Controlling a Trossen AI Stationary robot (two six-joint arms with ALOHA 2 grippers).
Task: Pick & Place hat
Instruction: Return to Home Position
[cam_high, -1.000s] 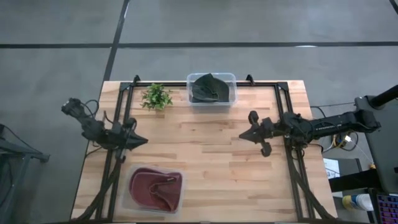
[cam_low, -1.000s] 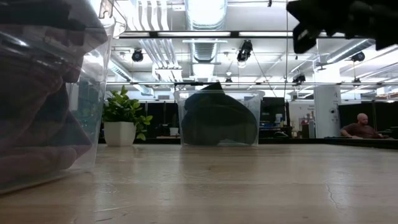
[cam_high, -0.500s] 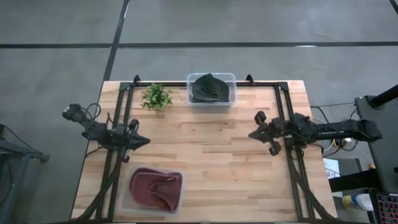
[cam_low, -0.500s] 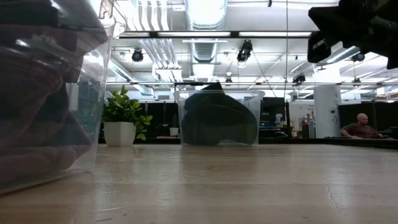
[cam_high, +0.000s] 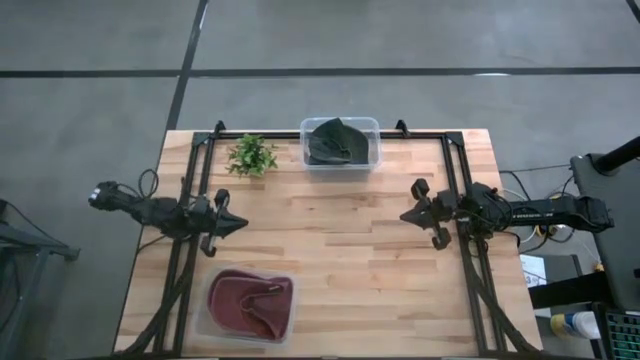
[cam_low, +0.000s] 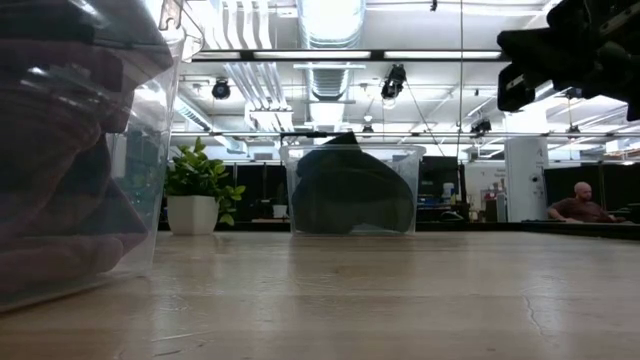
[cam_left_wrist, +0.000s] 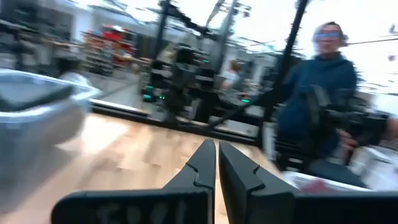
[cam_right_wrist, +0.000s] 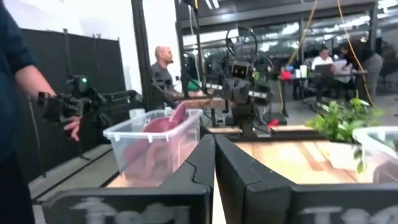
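A dark green hat (cam_high: 338, 141) lies crumpled in a clear bin (cam_high: 372, 160) at the table's far edge; the low view shows the hat (cam_low: 350, 192) in that bin too. A maroon hat (cam_high: 251, 302) fills a second clear bin (cam_high: 205, 312) at the near left, and the right wrist view shows this hat (cam_right_wrist: 163, 132) as well. My left gripper (cam_high: 243, 224) hovers shut at the table's left side, pointing right, its tips (cam_left_wrist: 216, 147) together. My right gripper (cam_high: 403, 218) hovers shut at the right side, pointing left, also in the wrist view (cam_right_wrist: 214, 140) and high in the low view (cam_low: 520, 70). Neither touches anything.
A small potted plant (cam_high: 251, 155) stands left of the far bin. Black frame rails (cam_high: 196, 180) run along both table sides. A person in a blue top (cam_left_wrist: 320, 106) stands beyond the near edge, and a hand (cam_right_wrist: 73, 127) with a handheld device shows there too. Bare wood lies mid-table.
My right gripper has drawn back toward the table's right edge, staying shut. My left arm has swung its wrist toward the near edge and now lies more level across the left side, gripper still shut. Both hats and bins have stayed put.
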